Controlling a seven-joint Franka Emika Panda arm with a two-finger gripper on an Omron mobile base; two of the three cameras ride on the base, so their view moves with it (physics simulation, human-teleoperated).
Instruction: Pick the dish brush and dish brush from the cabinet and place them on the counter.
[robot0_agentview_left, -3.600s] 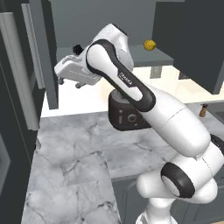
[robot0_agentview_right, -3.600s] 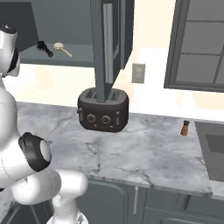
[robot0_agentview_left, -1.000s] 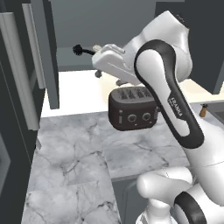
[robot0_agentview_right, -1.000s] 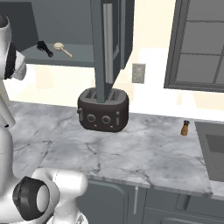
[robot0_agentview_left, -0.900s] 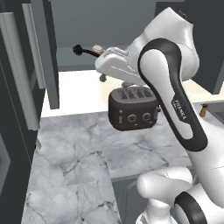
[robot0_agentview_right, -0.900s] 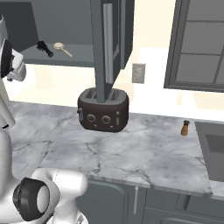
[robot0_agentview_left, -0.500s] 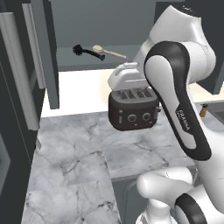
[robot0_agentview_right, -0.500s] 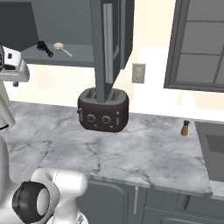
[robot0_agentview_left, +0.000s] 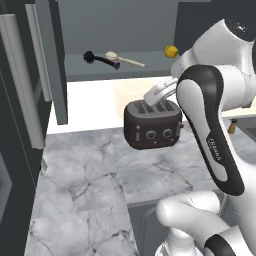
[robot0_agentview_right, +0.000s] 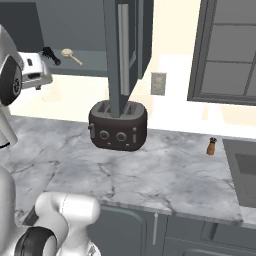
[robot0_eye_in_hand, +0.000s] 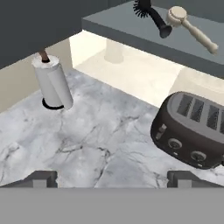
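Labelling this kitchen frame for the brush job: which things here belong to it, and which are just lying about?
Belongs to the job:
black dish brush
cream dish brush
cabinet shelf
marble counter
claw, open and holding nothing

Just lying about:
toaster
yellow ball
paper towel roll
pepper mill

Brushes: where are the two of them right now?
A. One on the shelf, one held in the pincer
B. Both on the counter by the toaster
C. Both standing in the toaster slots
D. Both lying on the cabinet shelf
D: the black brush and the tan brush lie side by side on the shelf, above the toaster, and the pincer is open and empty.
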